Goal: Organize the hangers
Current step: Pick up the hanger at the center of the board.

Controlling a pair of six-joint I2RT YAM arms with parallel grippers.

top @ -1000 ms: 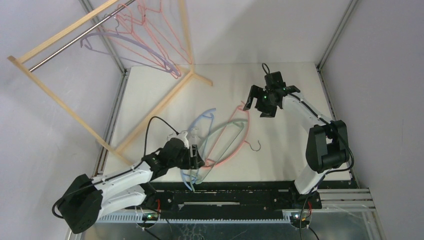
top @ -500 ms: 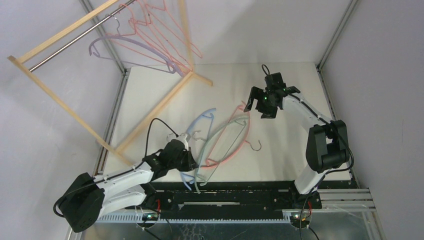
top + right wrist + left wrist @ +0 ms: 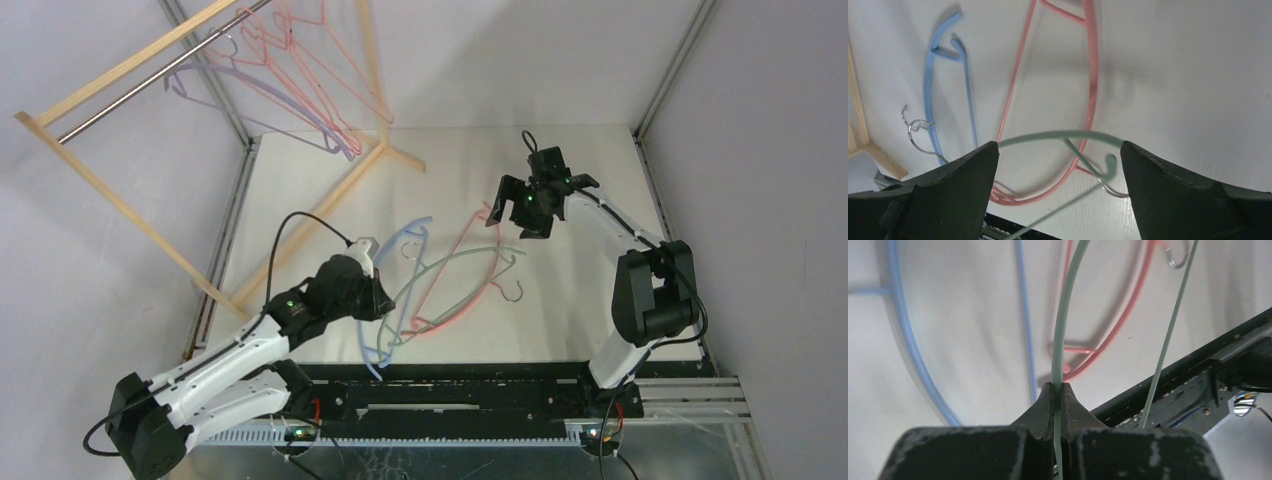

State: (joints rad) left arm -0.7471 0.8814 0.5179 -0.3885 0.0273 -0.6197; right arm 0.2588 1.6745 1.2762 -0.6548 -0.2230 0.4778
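Observation:
My left gripper [image 3: 378, 298] [image 3: 1058, 386] is shut on the thin green hanger [image 3: 450, 258] [image 3: 1063, 330], pinching its curved arm and holding that end off the white table. A blue hanger [image 3: 410, 232] [image 3: 908, 340] [image 3: 928, 90] and a pink hanger [image 3: 432, 327] [image 3: 1128, 315] [image 3: 1091, 75] lie on the table beneath and beside it. My right gripper [image 3: 520, 215] [image 3: 1057, 146] hovers open above the pink hanger's far end, with nothing between its fingers. Several pink-red wire hangers [image 3: 320, 70] and a lilac one [image 3: 250, 85] hang on the rack's metal rod [image 3: 120, 100].
The light wooden rack frame [image 3: 320, 215] stands at the table's back left, one foot reaching toward the middle. A black rail [image 3: 470, 380] runs along the near edge. Metal posts stand at the back corners.
My left gripper has shut on the green hanger and risen, lifting it. The hangers on the rod are swinging. The right gripper has barely moved.

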